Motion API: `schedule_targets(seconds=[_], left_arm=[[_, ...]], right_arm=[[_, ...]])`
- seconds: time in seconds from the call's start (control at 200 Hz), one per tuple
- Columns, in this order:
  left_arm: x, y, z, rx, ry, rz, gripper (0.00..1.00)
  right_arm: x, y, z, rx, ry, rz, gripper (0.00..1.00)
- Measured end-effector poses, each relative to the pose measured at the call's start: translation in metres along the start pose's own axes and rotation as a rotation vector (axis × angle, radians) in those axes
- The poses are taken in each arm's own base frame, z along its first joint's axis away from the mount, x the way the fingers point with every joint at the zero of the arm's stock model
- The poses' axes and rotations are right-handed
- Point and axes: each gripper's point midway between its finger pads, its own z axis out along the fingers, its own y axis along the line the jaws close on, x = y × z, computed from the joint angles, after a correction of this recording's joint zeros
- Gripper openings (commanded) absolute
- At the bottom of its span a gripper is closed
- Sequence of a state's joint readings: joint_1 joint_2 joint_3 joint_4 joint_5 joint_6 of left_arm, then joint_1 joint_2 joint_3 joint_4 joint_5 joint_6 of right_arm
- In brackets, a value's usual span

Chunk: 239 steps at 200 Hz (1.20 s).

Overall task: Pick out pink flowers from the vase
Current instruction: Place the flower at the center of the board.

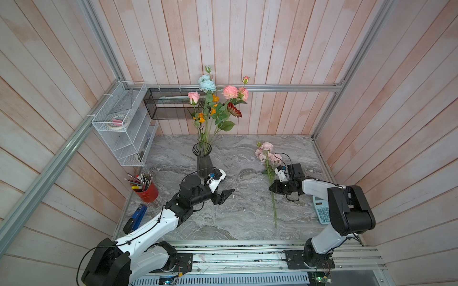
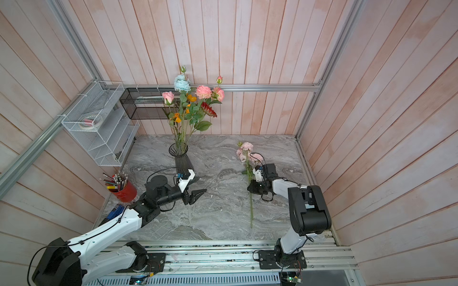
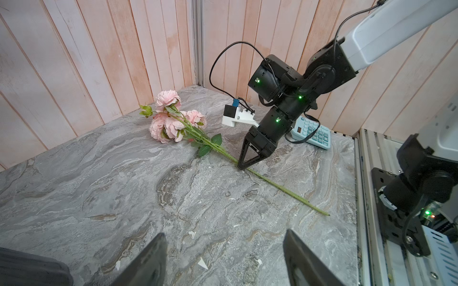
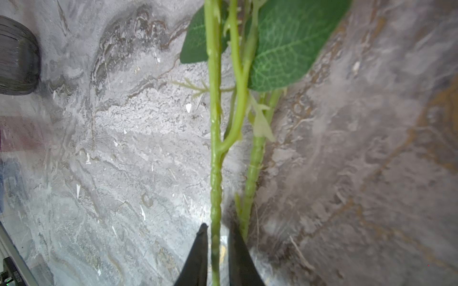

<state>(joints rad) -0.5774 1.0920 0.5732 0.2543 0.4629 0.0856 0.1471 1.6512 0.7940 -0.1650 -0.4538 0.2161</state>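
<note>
A red cup (image 1: 148,192) of pencils stands at the left edge. Right of it the vase (image 1: 204,161) stands upright near the back wall, holding pink flowers (image 1: 230,92) among blue and orange blooms. The left gripper (image 1: 226,196) hovers just in front of the vase, jaws wide apart and empty. Farther right a pink spray (image 1: 266,153) lies flat on the table (image 1: 198,222), heads toward the back wall and stalk end toward the front. The right gripper (image 4: 217,227) straddles one stalk, jaws slightly parted. A calculator (image 1: 322,211) lies right of the stalks, well clear of them.
</note>
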Motion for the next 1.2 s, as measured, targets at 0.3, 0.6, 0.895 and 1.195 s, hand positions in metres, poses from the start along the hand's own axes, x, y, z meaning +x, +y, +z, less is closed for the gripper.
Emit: schedule_targets(seconds=[0.3,0.6,0.895,1.195], left_arm=[[0.001,0.0,0.0,0.0,0.002,-0.001,0.75],[0.001,0.0,0.0,0.0,0.003,-0.001,0.75],[0.002,0.01,-0.001,-0.059,0.009,0.0,0.7],[-0.02,0.081,-0.031,-0.293,0.002,-0.021,0.55]], right_arm=[[-0.002,0.003,-0.002,-0.008,-0.008,-0.004,0.24],[-0.014,0.016,-0.02,-0.03,-0.064,-0.025,0.3],[-0.047,0.061,-0.085,-0.063,-0.273,-0.143,0.62],[-0.055,0.169,-0.145,-0.29,-0.547,-0.392,0.88]])
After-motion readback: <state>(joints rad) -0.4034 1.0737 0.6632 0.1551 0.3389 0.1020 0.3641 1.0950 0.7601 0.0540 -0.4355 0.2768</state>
